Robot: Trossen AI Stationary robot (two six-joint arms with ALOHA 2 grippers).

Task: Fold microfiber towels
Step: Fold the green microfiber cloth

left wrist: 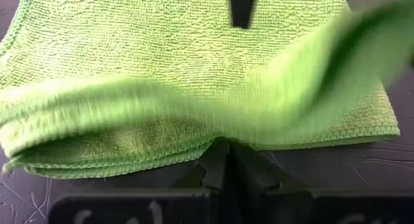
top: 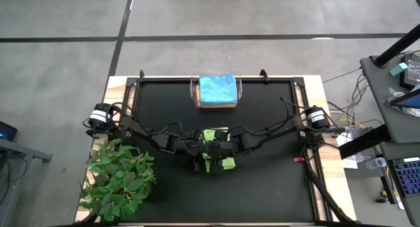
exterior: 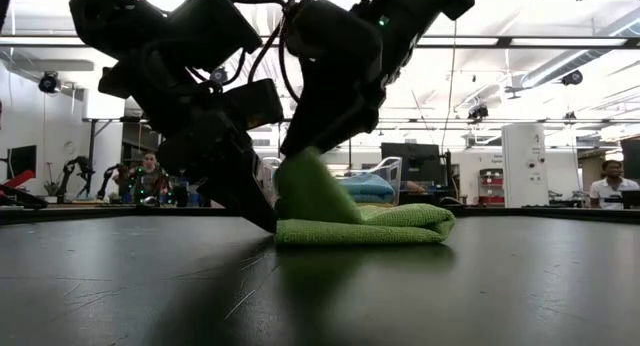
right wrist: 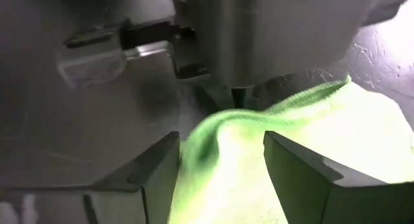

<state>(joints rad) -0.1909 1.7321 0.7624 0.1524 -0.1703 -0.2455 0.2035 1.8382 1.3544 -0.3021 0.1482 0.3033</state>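
Both grippers meet at the frame's lower centre over the lime green towel (top: 218,150): left gripper (left wrist: 223,160) clenched on its edge, right gripper (right wrist: 220,156) released, fingers spread around a raised fold.

- bench (top: 262,135): black top, pale wood rim
- lime green towel (top: 220,151): folded, mid-bench toward the near edge
- clear bin (top: 217,92) with blue towels (top: 217,88): far edge, centre
- leafy plant (top: 118,178): near-left corner
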